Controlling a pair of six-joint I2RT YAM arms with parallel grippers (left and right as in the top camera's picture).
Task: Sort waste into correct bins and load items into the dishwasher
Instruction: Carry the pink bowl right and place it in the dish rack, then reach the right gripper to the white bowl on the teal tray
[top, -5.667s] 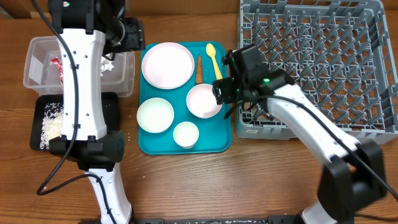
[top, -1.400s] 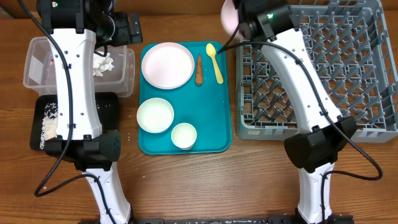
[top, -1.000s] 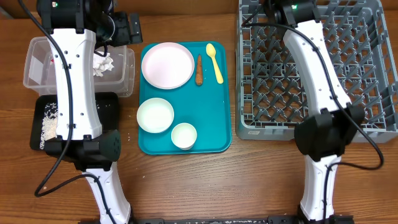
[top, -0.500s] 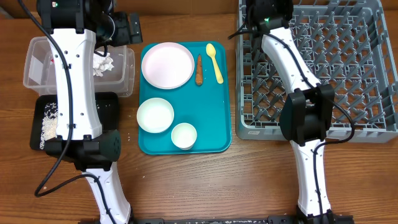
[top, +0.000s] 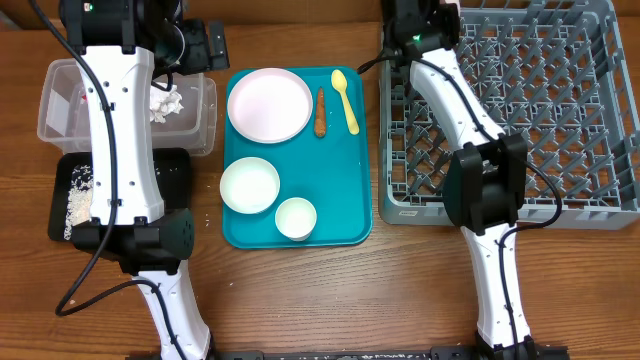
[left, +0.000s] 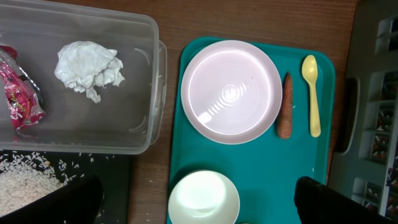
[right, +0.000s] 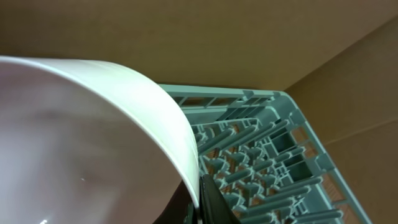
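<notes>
- Two white bowls. The held bowl (right: 81, 143) is off to the right of the teal tray (top: 350, 190), at the far-left corner of the grey dish rack (top: 540, 120). Whether it touches the pegs cannot be told. The second bowl (top: 250, 185) sits on the tray's near-left part.
- The right gripper (right: 200, 210) is clamped on the held bowl's rim.
- One white-pink plate (top: 268, 105) is on the tray's far-left part, and one small white cup (top: 298, 217) is near its front edge.
- One yellow spoon (top: 345, 98) and one orange carrot piece (top: 320, 112) lie side by side on the tray, right of the plate.
- Left of the tray, one clear tub (top: 60, 120) holds one crumpled napkin (top: 165, 100) and one red wrapper (left: 18, 93).
- One black tray (top: 178, 175), also left of the teal tray, holds loose rice (top: 80, 195).
- The right arm (top: 450, 90) stretches along the rack's left side, just right of the tray.
- The left gripper (left: 198, 193) looks straight down over the tray's left edge, jaws spread wide and holding nothing.
</notes>
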